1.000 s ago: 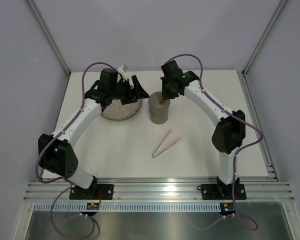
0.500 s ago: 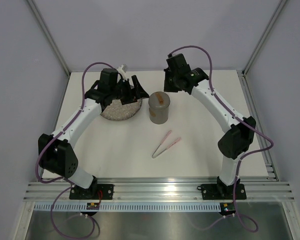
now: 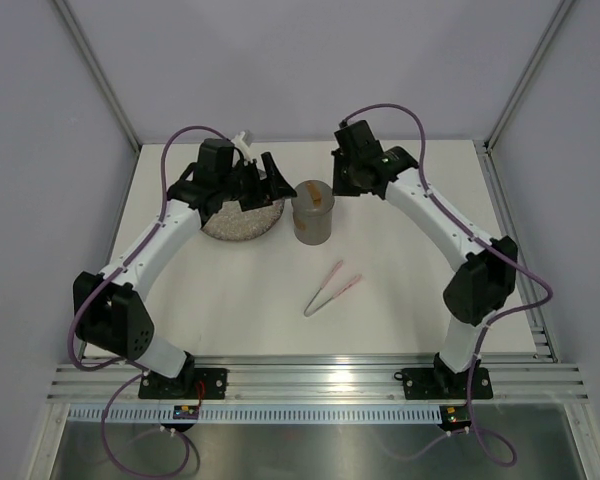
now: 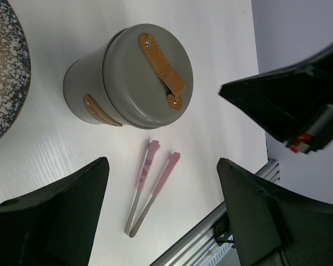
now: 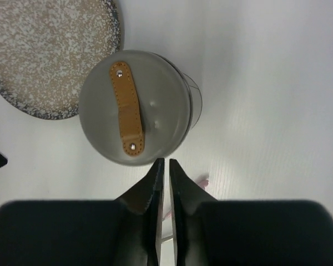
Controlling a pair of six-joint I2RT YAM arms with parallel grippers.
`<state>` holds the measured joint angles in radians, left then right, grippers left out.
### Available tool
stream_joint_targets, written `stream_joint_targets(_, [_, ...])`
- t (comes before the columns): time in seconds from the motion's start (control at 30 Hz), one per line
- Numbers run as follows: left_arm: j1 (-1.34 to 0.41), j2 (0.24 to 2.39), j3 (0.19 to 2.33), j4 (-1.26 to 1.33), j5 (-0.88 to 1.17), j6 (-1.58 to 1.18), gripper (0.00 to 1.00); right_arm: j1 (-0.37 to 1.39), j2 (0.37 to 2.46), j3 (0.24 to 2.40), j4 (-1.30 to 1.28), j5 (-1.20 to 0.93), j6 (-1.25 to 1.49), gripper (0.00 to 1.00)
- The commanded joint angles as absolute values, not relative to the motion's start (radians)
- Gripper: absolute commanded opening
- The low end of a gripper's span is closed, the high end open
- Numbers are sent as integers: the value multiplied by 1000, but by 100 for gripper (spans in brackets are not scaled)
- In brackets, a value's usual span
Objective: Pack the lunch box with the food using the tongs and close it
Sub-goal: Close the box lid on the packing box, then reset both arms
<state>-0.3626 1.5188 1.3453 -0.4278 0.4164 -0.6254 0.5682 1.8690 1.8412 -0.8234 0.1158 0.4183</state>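
The grey lunch box (image 3: 312, 212) stands upright right of the plate. Its lid with a tan leather strap (image 5: 126, 108) is on, and the lunch box (image 4: 139, 77) shows the same in the left wrist view. No food shows in any view. The pink tongs (image 3: 332, 288) lie flat on the table nearer the arms, also seen as tongs (image 4: 150, 185) from the left wrist. My right gripper (image 3: 344, 186) hovers just behind and right of the lid; its jaws (image 5: 166, 162) stand a thin slit apart with nothing between them. My left gripper (image 3: 263, 185) hangs wide open over the plate's right edge, empty.
The round speckled plate (image 3: 238, 222) lies left of the lunch box, its surface (image 5: 50, 50) bare. An aluminium rail (image 3: 310, 375) runs along the near table edge. Grey walls enclose the back and both sides.
My right gripper has lifted off the lunch box lid, drawn back to the right, and parted its jaws a little. The left arm has not moved.
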Motion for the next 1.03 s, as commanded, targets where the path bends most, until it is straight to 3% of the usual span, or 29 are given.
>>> stream_joint_targets(0.0, [-359,1451,1355,-431,390,-598,83,578,1672,1807,-789,205,414,17])
stream_joint_targets(0.03, [-359,1445,1355,-436,388,-595,83,578,1613,1783,-770,240,416,23])
stream_joint_targets(0.07, [-359,1430,1351,-440,382,-588,83,578,1585,1737,-744,259,414,39])
stream_joint_targets(0.17, [-359,1384,1326,-456,353,-565,85,578,1502,1671,-742,352,410,75])
stream_joint_targets(0.3, [-359,1316,1286,-477,298,-526,88,578,1398,1544,-756,483,429,97])
stream_joint_targets(0.67, [-359,1198,1256,-620,135,-451,89,577,976,985,-661,600,590,99])
stream_joint_targets(1.0, [-359,1129,1259,-673,72,-428,91,577,893,888,-781,626,684,100])
